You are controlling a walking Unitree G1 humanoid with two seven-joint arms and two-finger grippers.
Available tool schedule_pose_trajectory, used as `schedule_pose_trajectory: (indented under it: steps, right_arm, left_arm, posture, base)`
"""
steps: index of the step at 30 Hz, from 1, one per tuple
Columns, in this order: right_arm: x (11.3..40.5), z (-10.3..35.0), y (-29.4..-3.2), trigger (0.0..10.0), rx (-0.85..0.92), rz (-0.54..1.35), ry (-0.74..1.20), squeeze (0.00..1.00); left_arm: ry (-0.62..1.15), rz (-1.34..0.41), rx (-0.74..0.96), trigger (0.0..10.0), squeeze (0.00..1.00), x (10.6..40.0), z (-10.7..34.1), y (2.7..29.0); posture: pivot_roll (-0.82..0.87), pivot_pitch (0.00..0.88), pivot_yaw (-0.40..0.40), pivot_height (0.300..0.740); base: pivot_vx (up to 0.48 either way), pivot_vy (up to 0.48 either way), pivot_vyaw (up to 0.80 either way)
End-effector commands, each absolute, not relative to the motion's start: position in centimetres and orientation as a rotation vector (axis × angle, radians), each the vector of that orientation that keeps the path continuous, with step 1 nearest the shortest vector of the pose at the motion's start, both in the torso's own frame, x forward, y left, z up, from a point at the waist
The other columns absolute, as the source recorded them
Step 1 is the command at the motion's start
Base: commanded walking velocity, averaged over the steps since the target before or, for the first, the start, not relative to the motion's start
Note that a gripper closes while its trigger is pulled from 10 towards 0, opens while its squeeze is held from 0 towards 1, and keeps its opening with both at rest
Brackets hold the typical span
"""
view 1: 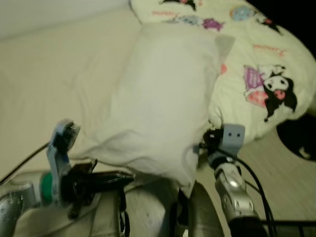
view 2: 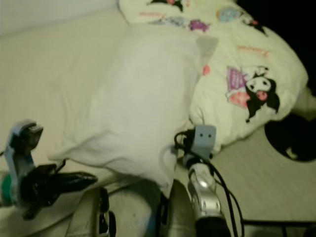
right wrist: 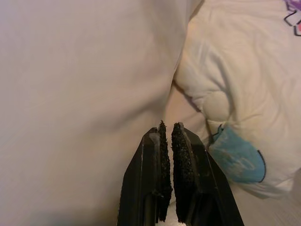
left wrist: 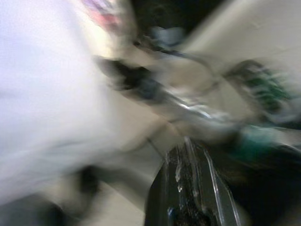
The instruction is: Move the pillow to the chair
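Observation:
A large white pillow (view 1: 158, 98) lies lengthwise on the bed, its near edge hanging over the bed's side. My left gripper (view 1: 129, 176) is at the lower left, just below that near edge, pointing right with its fingers drawn together and nothing in them. My right gripper (right wrist: 167, 126) is at the pillow's near right corner, shut with nothing between the pads. In the right wrist view the pillow (right wrist: 80, 94) lies on one side of the fingers and a cartoon-printed quilt (right wrist: 244, 84) on the other. The left wrist view is blurred.
The printed quilt (view 1: 266, 64) is bunched against the pillow's right side. A cream bed sheet (view 1: 49, 74) stretches to the left. Pale floor (view 1: 281, 173) and a dark round object (view 1: 298, 136) lie to the right of the bed.

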State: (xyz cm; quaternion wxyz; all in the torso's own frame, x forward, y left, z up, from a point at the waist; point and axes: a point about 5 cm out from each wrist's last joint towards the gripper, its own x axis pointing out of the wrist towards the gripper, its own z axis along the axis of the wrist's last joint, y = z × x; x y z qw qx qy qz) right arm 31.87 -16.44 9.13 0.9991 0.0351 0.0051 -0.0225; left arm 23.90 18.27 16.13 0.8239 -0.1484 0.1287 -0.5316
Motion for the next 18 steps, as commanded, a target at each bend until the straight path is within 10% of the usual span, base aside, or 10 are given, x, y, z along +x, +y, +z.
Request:
schedule_pose_trajectory:
  steps: [1, 2, 6, 7, 18]
  right_arm:
    - [31.6, 8.3, -16.0, 10.0, 0.08, -0.033, 0.037, 0.0]
    - [31.6, 8.3, -15.7, 10.0, 0.083, -0.027, 0.037, 0.0]
    - [31.6, 8.4, -15.5, 10.0, 0.092, -0.021, 0.035, 0.0]
    - [31.7, 8.5, -15.6, 10.0, 0.102, -0.021, 0.028, 0.0]
    - [31.4, 8.7, -16.0, 10.0, 0.098, -0.025, 0.013, 0.0]
  left_arm:
    - [0.281, -0.833, -0.158, 0.0, 0.0, 25.9, 14.2, 19.7]
    - [0.237, -0.551, -0.082, 10.0, 0.0, 28.4, 13.5, 21.6]
    - [0.154, -0.204, -0.041, 10.0, 0.0, 31.4, 13.4, 24.7]
    - [0.09, -0.044, -0.067, 10.0, 0.93, 32.6, 14.3, 26.7]
    - [0.06, 0.03, -0.098, 10.0, 1.0, 35.6, 13.8, 26.6]
  posture:
    - [0.07, 0.176, 0.039, 0.611]
    - [0.07, 0.177, 0.034, 0.611]
    - [0.05, 0.187, 0.03, 0.611]
    - [0.04, 0.192, 0.03, 0.611]
    - [0.01, 0.217, 0.029, 0.611]
  base:
    - [0.0, 0.0, 0.0]
    - [0.0, 0.0, 0.0]
    - [0.0, 0.0, 0.0]
    - [0.0, 0.0, 0.0]
    - [0.0, 0.0, 0.0]
